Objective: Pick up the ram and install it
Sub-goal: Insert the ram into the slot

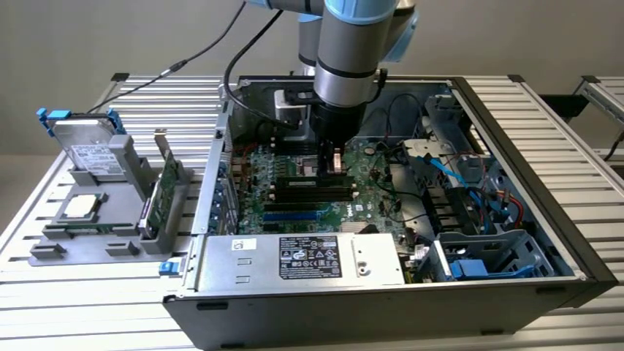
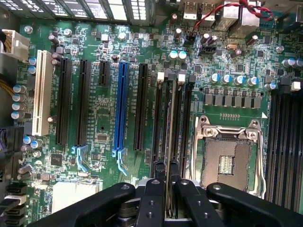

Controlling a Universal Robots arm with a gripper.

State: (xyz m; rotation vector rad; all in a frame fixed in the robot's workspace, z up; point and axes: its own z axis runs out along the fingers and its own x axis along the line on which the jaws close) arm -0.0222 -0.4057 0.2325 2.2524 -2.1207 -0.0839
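My gripper [image 1: 332,162] reaches down inside the open computer case [image 1: 546,183], just over the motherboard [image 1: 285,213]. In the wrist view the gripper [image 2: 167,189] is shut on the ram [image 2: 170,132], which I see edge-on as a thin stick between the two black fingers [image 2: 151,198]. The ram runs in line with the black memory slots [image 2: 158,123] beside the bare CPU socket [image 2: 227,161]. Whether its lower edge touches a slot is hidden. In the exterior view the same slots [image 1: 314,189] lie right under the gripper.
A grey stand [image 1: 98,212] at the exterior view's left holds a hard drive with blue tabs [image 1: 93,153] and a green expansion card [image 1: 168,186]. The power supply [image 1: 302,259] fills the case's near end. Blue and black cables [image 1: 439,164] hang by the drive cage. A blue slot [image 2: 122,109] lies beside the memory slots.
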